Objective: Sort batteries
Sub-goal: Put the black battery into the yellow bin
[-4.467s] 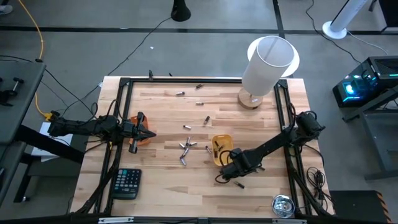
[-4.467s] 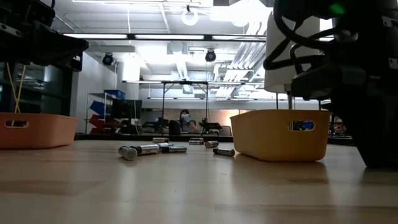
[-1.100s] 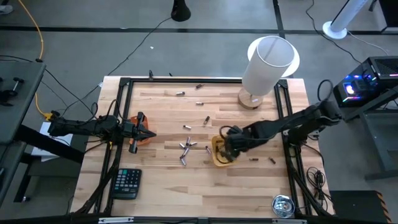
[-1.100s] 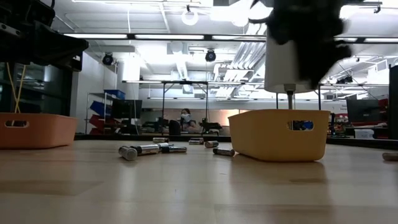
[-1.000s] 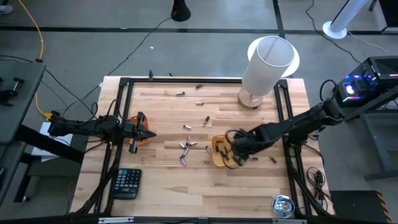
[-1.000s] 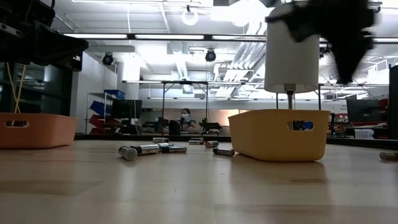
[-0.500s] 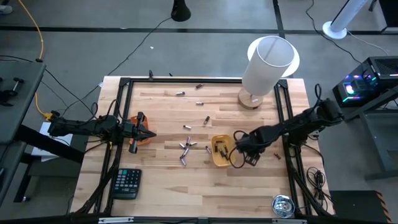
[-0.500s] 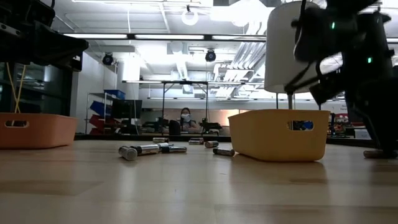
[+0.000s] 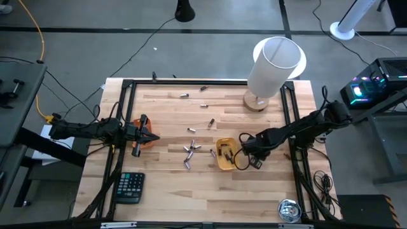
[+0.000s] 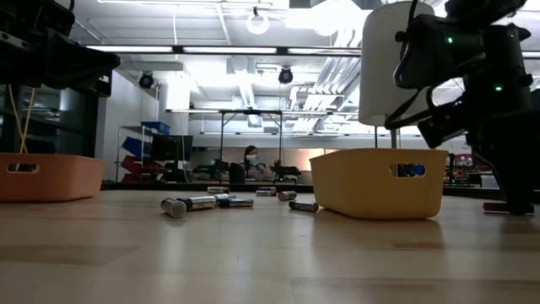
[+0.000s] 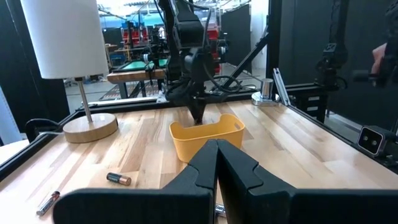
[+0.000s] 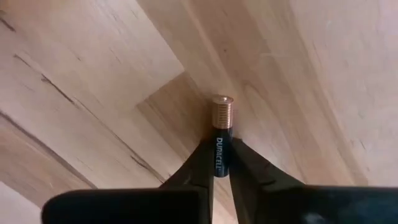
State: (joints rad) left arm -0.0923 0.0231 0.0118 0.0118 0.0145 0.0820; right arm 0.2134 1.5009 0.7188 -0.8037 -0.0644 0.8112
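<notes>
right gripper (image 9: 252, 163) low over the table (image 9: 267, 197), just right of the yellow tray (image 9: 224, 154), jaws pinching a black duracell battery (image 12: 219, 137). in the right wrist view the battery sits between the two fingers (image 12: 186, 173), long axis level, copper end pointing sideways past the fingertips; black body with the lettering is the gripped part. cannot tell from the views whether the battery touches the table. in the low view the right gripper (image 10: 515, 190) hangs at the far right, beside the yellow tray (image 10: 378, 181).

left gripper (image 9: 154, 135) waits at the table's left edge by the orange tray (image 9: 145, 144), jaws pressed together, nothing between them; the left wrist view shows its fingers (image 11: 202, 171) touching along the centre line.

loose batteries: a cluster (image 9: 190, 152) in the middle of the table left of the yellow tray, lying at mixed angles, some crossing each other. singles farther back: one (image 9: 191, 130), one (image 9: 210, 122) roughly front-to-back, one (image 9: 204, 105), one (image 9: 184, 95), one (image 9: 203, 88) at the back rail. several dark ones lie inside the yellow tray (image 9: 222, 151). in the low view the cluster (image 10: 198, 203) lies flat on its side, long axes mostly across the view.

calculator (image 9: 129, 187) at the front left corner. white lamp (image 9: 272, 67) on a round wooden base at the back right. metal tin (image 9: 289, 210) at the front right corner. a person (image 10: 251, 160) sits in the room behind.
</notes>
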